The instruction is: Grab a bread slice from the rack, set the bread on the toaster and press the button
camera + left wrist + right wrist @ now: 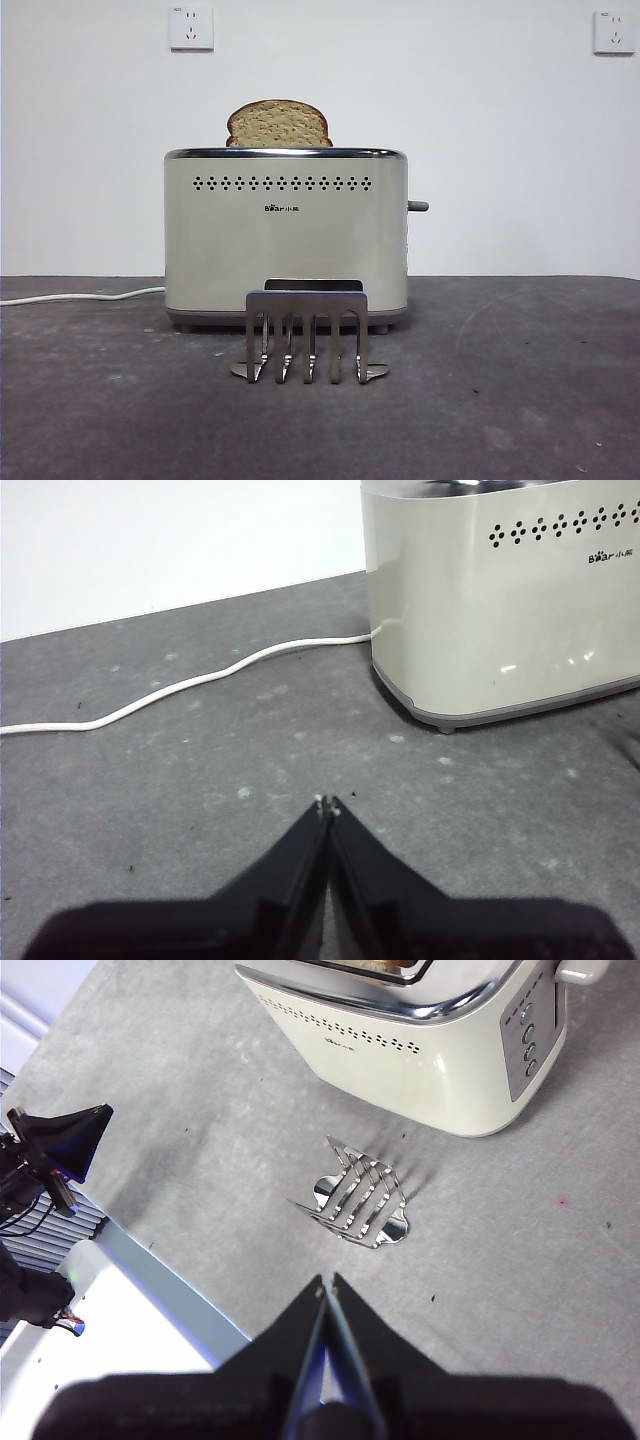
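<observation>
Both pairs of jaws are pressed tight together and hold nothing. The left gripper hangs low over the table, a little way off from the toaster's long side, near the white cord. The right gripper hangs high above the table and looks down on the rack and the toaster. Neither one touches anything.

The toaster is the biggest thing. It stands in the middle of the table, and its cord runs off to one side.

The slice of bread is next in size. It stands up in the toaster's slot, and only its round top pokes out above the shiny rim. So the pick-up and the drop-in look done.

The rack sits just in front of the toaster. No bread is in it, which fits with the slice now being in the toaster.

The button is the smallest. It sticks out from the toaster's narrow end, up near the top. The bread sits high, so it looks like the button is not pushed down yet. I think that push is the one job left.
</observation>
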`<state>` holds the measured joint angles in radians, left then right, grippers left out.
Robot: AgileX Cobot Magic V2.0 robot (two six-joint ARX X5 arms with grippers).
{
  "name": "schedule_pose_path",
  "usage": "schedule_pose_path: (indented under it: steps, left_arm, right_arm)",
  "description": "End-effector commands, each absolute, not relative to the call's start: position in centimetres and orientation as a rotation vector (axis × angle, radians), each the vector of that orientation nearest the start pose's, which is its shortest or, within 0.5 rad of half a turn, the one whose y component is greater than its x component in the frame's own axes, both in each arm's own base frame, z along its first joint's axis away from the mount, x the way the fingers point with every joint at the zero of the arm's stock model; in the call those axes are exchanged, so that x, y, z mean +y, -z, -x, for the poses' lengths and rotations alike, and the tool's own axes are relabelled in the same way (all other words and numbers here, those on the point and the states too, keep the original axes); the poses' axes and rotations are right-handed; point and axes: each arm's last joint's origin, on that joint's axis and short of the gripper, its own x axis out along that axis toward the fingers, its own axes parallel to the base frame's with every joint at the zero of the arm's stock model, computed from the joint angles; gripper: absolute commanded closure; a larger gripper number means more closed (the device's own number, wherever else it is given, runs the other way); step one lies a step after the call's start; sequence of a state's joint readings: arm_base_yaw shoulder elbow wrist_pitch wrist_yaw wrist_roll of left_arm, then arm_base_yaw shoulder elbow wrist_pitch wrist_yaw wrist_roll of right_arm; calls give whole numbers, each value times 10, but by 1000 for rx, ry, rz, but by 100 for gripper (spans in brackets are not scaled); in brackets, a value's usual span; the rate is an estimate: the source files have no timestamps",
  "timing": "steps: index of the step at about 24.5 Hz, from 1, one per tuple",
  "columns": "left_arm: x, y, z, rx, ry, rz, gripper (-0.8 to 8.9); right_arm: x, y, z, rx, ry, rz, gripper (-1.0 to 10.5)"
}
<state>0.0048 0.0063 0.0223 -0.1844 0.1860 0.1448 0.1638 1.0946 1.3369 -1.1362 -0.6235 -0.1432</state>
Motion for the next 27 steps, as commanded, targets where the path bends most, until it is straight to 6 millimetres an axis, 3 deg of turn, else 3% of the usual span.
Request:
schedule_pose_path:
  steps: [1, 4, 6, 11, 13, 18, 27]
  left_arm:
    - [-5, -148, -96, 164, 188, -118, 817]
    - [-5, -148, -96, 164, 188, -118, 817]
    - [-5, -148, -96, 164, 188, -118, 817]
    - [-5, -148, -96, 164, 188, -118, 817]
    - [-5, -148, -96, 164, 188, -118, 817]
    - [-5, -148, -96, 164, 188, -118, 817]
    - [-5, -148, -96, 164, 188, -118, 817]
  right_arm:
    - [46, -383, -174, 835, -796, -74, 946]
    - [43, -385, -171, 819, -780, -75, 946]
    - [35, -394, -157, 726, -774, -12, 946]
    - [25, -426, -116, 352, -678, 67, 946]
    - [20, -425, -105, 256, -566, 80, 946]
    - [18, -382, -97, 123, -504, 111, 946]
    - [15, -280, -99, 77, -399, 58, 946]
